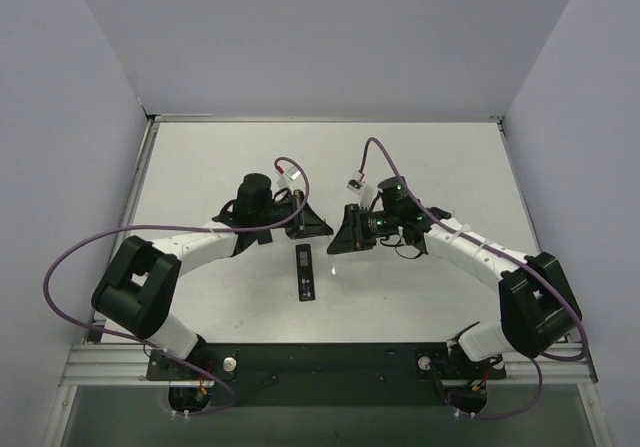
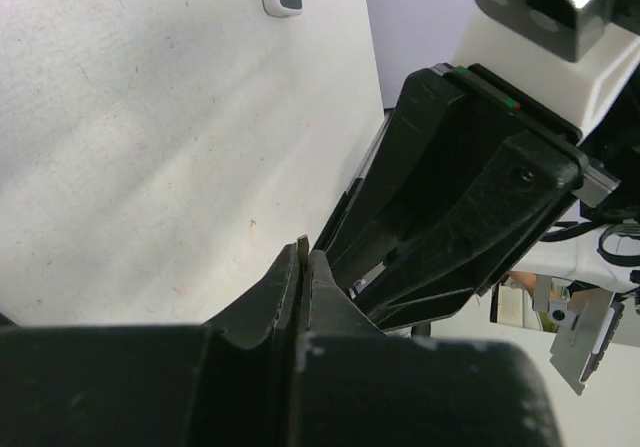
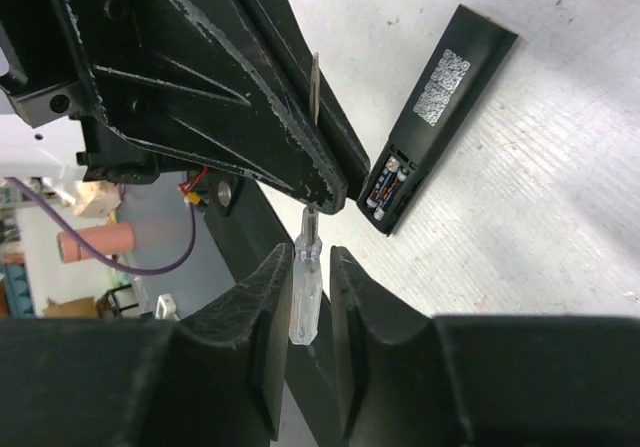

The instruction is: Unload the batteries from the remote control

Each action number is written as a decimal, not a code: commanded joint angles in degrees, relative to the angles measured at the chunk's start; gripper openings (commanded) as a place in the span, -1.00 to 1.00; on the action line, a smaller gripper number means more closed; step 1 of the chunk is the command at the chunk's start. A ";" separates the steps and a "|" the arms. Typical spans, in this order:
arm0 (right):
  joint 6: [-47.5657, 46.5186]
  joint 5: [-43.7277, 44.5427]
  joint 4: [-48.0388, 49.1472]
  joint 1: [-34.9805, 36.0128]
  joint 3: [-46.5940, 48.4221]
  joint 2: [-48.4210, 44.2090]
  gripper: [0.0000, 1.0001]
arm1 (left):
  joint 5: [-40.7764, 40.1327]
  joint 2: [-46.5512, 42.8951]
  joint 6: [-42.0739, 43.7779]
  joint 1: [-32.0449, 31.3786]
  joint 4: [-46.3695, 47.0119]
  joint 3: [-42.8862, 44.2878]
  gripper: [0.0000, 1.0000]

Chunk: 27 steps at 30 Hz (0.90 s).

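The batteries (image 3: 388,182) sit in the open bay at one end of the remote (image 3: 440,87). It lies back-up on the table (image 1: 420,167), between the two grippers and a little nearer the bases. No battery looks to be out yet.

Above the remote, both grippers meet on one slim tool (image 3: 305,302) with a clear handle and a thin shaft. Your right gripper (image 3: 310,257) is opening around the handle, letting go of it. Your left gripper (image 2: 303,257) has its fingers pressed together on the shaft, and a sliver of it pokes out past the tips.

This reads as a handover. Before you draw away on the right, check that the left pinch is firm and the shaft sits straight in it, since a thin rod can pivot. Then open the right wide and back it straight off the handle. Only after that bring the tip down to the bay end.
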 commanded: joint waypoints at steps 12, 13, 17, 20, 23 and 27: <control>-33.82 27.23 35.52 9.95 -25.69 -34.59 -0.39 | -2.52 -6.59 -31.27 2.99 14.98 -7.03 -1.00; -36.45 26.97 38.77 10.39 -27.01 -35.73 -0.38 | -2.96 -6.94 -32.96 2.99 16.38 -7.47 -1.00; -44.12 25.58 41.70 11.62 -30.19 -38.11 -0.34 | -4.10 -8.96 -36.93 2.91 15.70 -7.39 -1.00; -48.33 26.69 42.32 14.07 -30.28 -37.59 -0.28 | -5.95 -11.06 -37.28 2.99 12.81 -7.39 -1.00; -54.31 30.04 41.09 18.29 -29.49 -37.41 -0.26 | -6.83 -12.30 -37.37 2.99 10.77 -7.91 -1.00; -58.19 34.26 40.03 21.72 -27.82 -36.88 -0.20 | -7.63 -12.04 -40.00 3.08 12.26 -9.67 -1.00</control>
